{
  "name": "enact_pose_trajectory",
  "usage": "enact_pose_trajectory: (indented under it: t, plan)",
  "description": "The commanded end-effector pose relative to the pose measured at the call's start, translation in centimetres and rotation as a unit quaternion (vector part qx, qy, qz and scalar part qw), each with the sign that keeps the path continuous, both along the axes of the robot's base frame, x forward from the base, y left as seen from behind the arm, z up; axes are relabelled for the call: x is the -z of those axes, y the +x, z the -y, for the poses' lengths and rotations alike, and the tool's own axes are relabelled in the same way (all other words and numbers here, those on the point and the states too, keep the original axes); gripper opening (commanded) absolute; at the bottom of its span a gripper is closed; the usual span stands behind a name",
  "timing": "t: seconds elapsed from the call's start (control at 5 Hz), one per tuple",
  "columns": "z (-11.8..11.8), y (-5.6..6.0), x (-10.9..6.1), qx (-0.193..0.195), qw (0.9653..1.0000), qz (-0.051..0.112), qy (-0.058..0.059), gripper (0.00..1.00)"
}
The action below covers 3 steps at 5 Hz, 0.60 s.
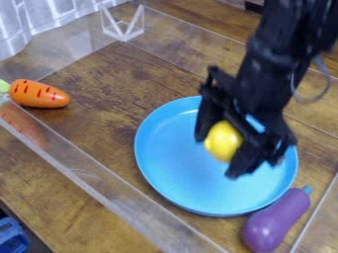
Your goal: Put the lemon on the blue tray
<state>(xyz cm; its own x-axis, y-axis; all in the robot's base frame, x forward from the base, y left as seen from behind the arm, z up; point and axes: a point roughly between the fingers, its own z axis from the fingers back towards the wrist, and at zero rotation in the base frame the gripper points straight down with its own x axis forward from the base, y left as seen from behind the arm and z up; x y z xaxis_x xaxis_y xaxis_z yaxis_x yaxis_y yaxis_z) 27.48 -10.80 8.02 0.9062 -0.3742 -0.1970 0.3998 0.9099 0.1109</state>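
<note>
The lemon [222, 142], small and bright yellow, is held between the black fingers of my gripper [227, 146], which is shut on it. The gripper and arm come down from the upper right and hang over the middle of the blue tray [169, 158], a large round sky-blue plate on the wooden table. I cannot tell whether the lemon touches the tray's floor or hovers just above it. The arm hides the tray's far right rim.
An orange carrot [40, 94] lies at the left edge of the table. A purple eggplant [275, 221] lies just off the tray's lower right rim. Clear plastic walls ring the wooden table, with a clear stand [123, 20] at the back.
</note>
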Motion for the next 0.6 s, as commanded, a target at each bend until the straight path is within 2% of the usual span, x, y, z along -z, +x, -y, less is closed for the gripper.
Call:
enact_pose_trajectory:
  t: [0.0,0.2,0.4]
  plan:
    - [0.8,0.5,0.8,0.019,0.9996,0.013,-0.015,0.0]
    - [-0.1,1.0,1.1,0.024,0.9996,0.009,-0.015,0.0]
    - [-0.9,1.0,1.5,0.031,0.9994,0.009,-0.016,0.0]
